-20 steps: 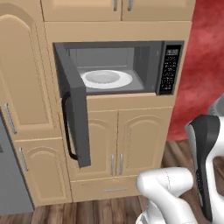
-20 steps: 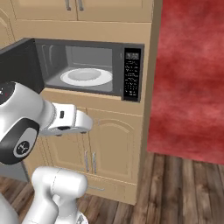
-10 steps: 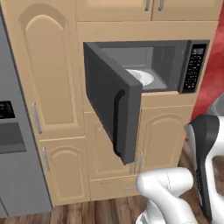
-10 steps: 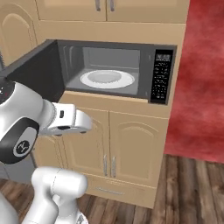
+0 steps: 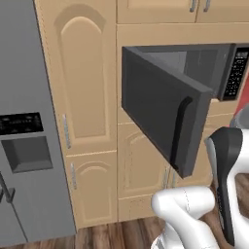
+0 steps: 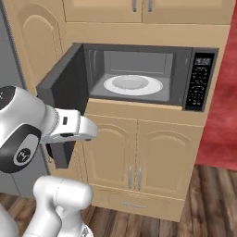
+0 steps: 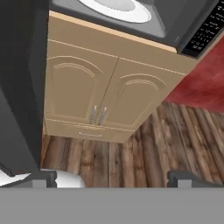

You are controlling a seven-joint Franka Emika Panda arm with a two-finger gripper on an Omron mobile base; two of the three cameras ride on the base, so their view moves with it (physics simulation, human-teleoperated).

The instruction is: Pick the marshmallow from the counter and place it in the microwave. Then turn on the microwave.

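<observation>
Base shifted; pincer (image 7: pixel 111 177) wide, low

cabinets: light tan wood (image 6: pixel 139 152), arched panel doors, silver handles
floor: dark wood planks (image 7: pixel 144 153)
wall: deep red (image 6: pixel 222 115), right of the cabinets
fridge: big grey one (image 5: pixel 24 146), far left

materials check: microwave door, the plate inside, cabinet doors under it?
Microwave door: looks like matte dark grey metal or plastic, flat with no glare. Plate: glossy white, likely ceramic or glass; hard to say which. Cabinet doors: light tan wood look, arched raised panels, thin silver metal handles.
</observation>
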